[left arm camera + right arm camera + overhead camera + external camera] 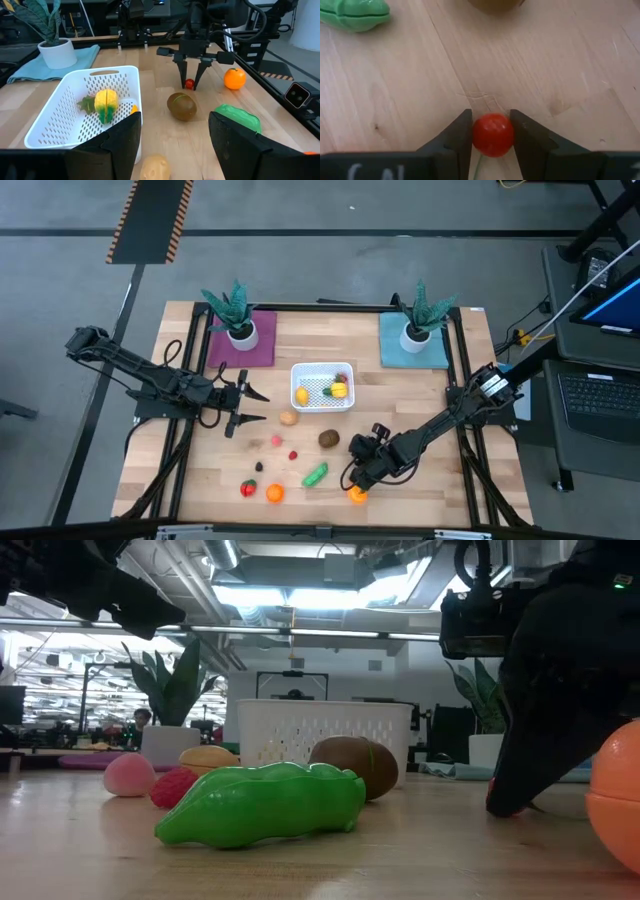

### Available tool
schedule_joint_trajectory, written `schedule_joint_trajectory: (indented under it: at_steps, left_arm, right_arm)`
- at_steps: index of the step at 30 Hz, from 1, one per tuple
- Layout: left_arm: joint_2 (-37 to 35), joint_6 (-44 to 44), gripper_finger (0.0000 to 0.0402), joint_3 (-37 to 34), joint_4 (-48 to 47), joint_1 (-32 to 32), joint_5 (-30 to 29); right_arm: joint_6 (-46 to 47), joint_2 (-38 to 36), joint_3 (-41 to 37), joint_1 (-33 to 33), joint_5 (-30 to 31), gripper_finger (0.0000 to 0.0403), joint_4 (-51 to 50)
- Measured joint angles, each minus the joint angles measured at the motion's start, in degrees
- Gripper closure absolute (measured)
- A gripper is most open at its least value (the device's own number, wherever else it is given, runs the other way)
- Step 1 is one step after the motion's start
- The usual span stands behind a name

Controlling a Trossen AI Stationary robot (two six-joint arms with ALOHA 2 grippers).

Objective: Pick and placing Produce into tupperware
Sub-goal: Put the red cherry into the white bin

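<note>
A small red ball-shaped produce piece (492, 135) sits on the wooden table near its front right, with my right gripper (491, 137) shut on it; the same gripper (352, 480) shows in the high view. An orange (357, 495) lies just beside it. A green pod (316, 475), a brown kiwi (328, 439), a tan potato (289, 418) and several small pieces lie loose on the table. The white perforated tupperware (322, 375) at mid-table holds yellow pieces (106, 102). My left gripper (250, 405) waits open, left of the tupperware. My right gripper pinches the red ball at its two opposite sides (476, 136) between its two fingers. The fingers (201, 75) come from above, slanting steeply down. The ball's underside looks to be on the table top.
Two spiky potted plants stand at the back, one (237, 315) on a purple mat, one (420, 315) on a teal mat. The kiwi (181, 106) lies roughly between the right gripper and the tupperware, and the green pod lies to the left of the right gripper.
</note>
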Motion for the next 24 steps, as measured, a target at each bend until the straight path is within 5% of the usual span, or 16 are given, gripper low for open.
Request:
schedule_joint_trajectory:
  at_steps: [16, 24]
  left_arm:
    - [0.0, 0.0, 0.0177, 0.0, 0.0, 0.0, 0.0]
    - [0.0, -0.1, 0.0177, 0.0, 0.0, 0.0, 0.0]
  right_arm:
    - [-7.6, -1.9, -0.1, -4.5, -0.1, 0.0285, 3.0]
    - [-16.9, -8.9, 0.0, -7.9, 0.4, 0.0285, 2.6]
